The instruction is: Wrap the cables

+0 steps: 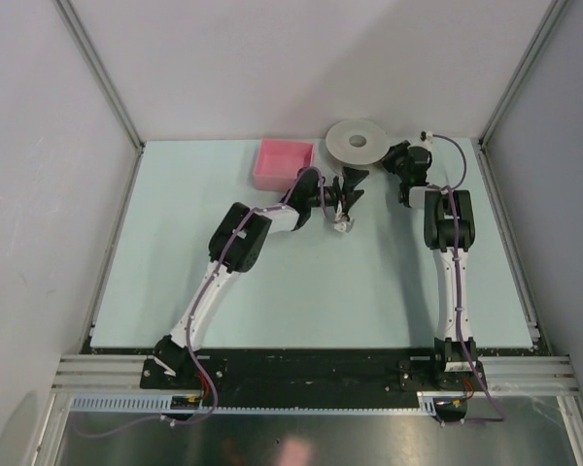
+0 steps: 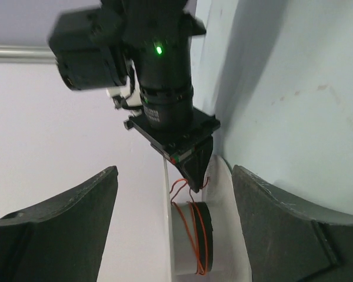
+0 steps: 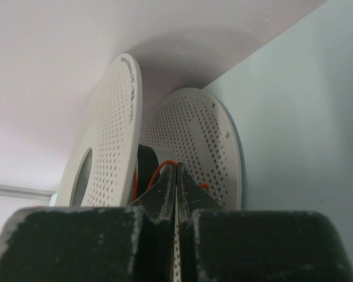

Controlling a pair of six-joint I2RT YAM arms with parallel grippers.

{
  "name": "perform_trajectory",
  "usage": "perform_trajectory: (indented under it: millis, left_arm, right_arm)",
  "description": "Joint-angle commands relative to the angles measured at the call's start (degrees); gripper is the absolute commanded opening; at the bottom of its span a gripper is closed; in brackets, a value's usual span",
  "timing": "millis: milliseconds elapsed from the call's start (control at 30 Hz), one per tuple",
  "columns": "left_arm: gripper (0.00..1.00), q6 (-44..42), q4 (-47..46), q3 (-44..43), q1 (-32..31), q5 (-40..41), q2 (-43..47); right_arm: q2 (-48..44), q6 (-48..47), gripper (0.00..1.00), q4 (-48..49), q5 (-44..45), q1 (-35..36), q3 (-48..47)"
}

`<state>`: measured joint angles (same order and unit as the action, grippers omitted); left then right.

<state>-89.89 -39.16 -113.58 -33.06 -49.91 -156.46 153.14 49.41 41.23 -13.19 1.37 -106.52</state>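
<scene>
The cable is a thin orange wire (image 2: 193, 230), wound a few turns round the hub of a white perforated spool (image 1: 344, 137) at the table's back edge. My right gripper (image 3: 177, 167) is shut on the wire's free end (image 3: 157, 173) between the spool's two flanges (image 3: 115, 129). It reaches the spool from the right in the top view (image 1: 398, 155), and its tip pinching a small wire loop shows in the left wrist view (image 2: 194, 185). My left gripper (image 1: 349, 200) is open and empty, just in front of the spool, with the spool framed between its fingers (image 2: 82, 217).
A pink tray (image 1: 285, 162) stands at the back, left of the spool and close to the left arm's wrist. White enclosure walls rise right behind the spool and along both sides.
</scene>
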Motion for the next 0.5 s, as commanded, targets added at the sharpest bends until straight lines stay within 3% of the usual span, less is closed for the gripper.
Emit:
perform_trajectory:
  millis: [0, 67, 300, 467]
  left_arm:
    - [0.83, 2.35, -10.03, 9.20, -1.75, -4.41, 11.19]
    - [0.83, 2.96, -11.77, 12.98, -1.88, -3.95, 13.71]
    - [0.84, 3.73, -15.77, 21.47, -1.54, -1.60, 19.49]
    - [0.86, 2.96, -17.10, 26.15, -0.98, -1.26, 22.54]
  right_arm:
    - [2.01, 2.25, 0.00, -1.45, 1.28, -0.14, -4.09]
    - [1.90, 2.49, 0.01, -1.82, 1.20, -0.25, -3.95]
    - [-0.76, 3.11, 0.25, -1.09, -0.54, -0.82, 1.00]
    - [-4.58, 1.94, 0.30, -0.23, -0.65, -2.73, 6.81]
